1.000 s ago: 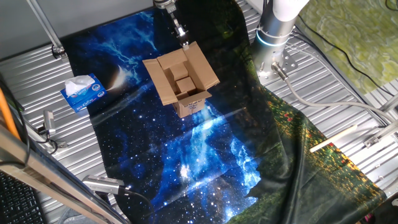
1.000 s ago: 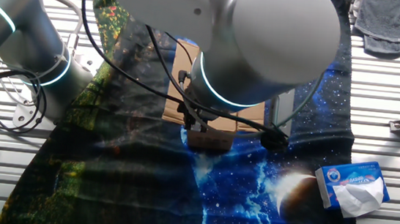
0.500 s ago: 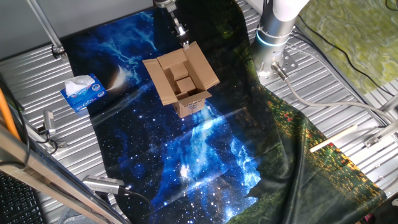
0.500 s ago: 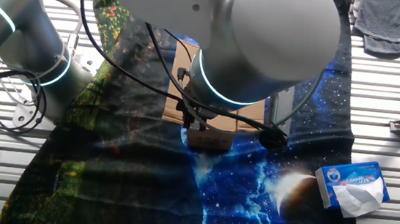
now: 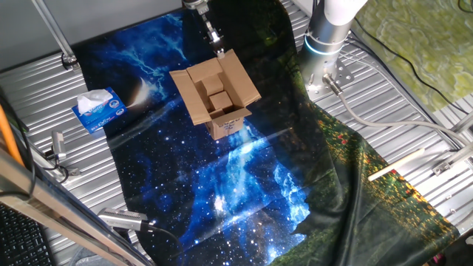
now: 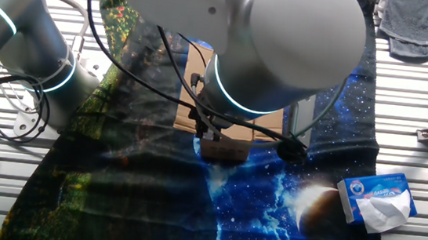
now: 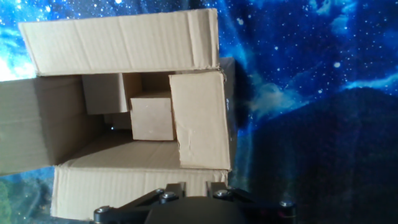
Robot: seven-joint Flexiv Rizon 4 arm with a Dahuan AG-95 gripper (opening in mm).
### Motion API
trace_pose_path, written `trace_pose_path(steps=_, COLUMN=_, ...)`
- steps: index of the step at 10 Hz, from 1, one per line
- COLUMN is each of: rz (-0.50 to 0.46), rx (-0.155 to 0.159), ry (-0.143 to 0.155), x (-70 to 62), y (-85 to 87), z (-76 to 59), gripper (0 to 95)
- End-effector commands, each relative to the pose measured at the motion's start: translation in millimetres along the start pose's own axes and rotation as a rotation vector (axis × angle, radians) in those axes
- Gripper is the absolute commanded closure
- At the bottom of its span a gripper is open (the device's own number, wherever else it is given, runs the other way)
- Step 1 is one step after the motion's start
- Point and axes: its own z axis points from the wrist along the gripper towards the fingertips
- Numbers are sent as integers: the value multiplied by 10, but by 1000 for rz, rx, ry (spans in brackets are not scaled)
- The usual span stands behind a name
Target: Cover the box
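Note:
The box [image 5: 216,94] is a small brown carton with a white label on its near side, standing on the blue starry cloth. Its flaps are open, and smaller cardboard blocks [image 7: 152,118] lie inside. In the hand view one flap [image 7: 199,121] leans in over the opening while the others spread outward. My gripper [image 5: 219,52] hangs at the box's far edge, its tip close to a flap corner; contact is unclear. Its fingers [image 7: 175,188] stand close together with nothing between them, so the gripper [image 7: 197,186] is shut. In the other fixed view my arm hides most of the box [image 6: 227,148].
A blue and white tissue box [image 5: 98,109] [image 6: 378,200] lies on the slatted table beside the cloth. The arm's base [image 5: 325,44] and cables stand to the right. A white stick [image 5: 395,166] and metal fixtures [image 5: 55,148] sit at the table's edges.

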Motion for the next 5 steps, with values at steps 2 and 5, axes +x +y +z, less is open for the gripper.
trace_pose_path(steps=2, rz=-2, rx=4, ry=-5, x=-2, y=5, z=5, gripper=950)
trace_pose_path(steps=5, rz=-4, rx=12, ry=-9, x=-11, y=24, z=24, gripper=950)
